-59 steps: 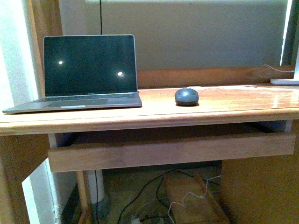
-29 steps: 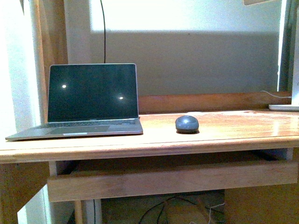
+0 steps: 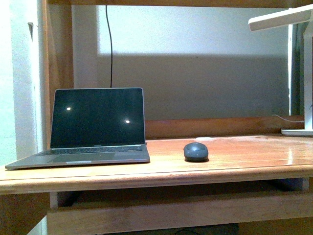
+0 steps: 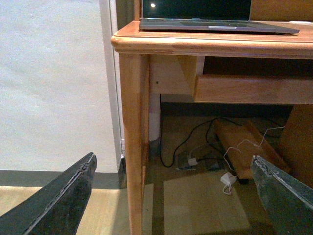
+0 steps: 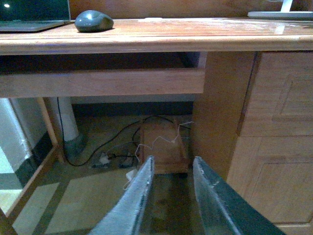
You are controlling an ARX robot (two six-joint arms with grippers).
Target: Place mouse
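On the glossy wooden worktop [image 3: 234,161] sits the small dark grey oval mouse [image 3: 196,151], at 3 o'clock from the open grey laptop [image 3: 93,128]. Left claw [image 4: 171,196] gapes wide below; right claw [image 5: 171,196] stands narrowly parted, empty.

**Room and furniture, current frame**

Wooden desk [image 3: 230,169] with glossy top, raised back rail, and a shallow apron or tray front beneath the top. Grey wall [image 3: 195,83] behind; brighter band of light across its upper part, shadow below. Black cable [image 3: 110,44] hangs down the wall. Wooden upright at far left. White lamp [image 3: 298,73] at right edge, base on the desk. Open laptop [image 3: 93,129] at left, screen dark with two light reflections. Drawer cabinet [image 5: 279,132] under the desk's right side. Cables [image 5: 122,147] and a wooden box on the floor. White wall [image 4: 49,83] beside the desk leg [image 4: 132,147].
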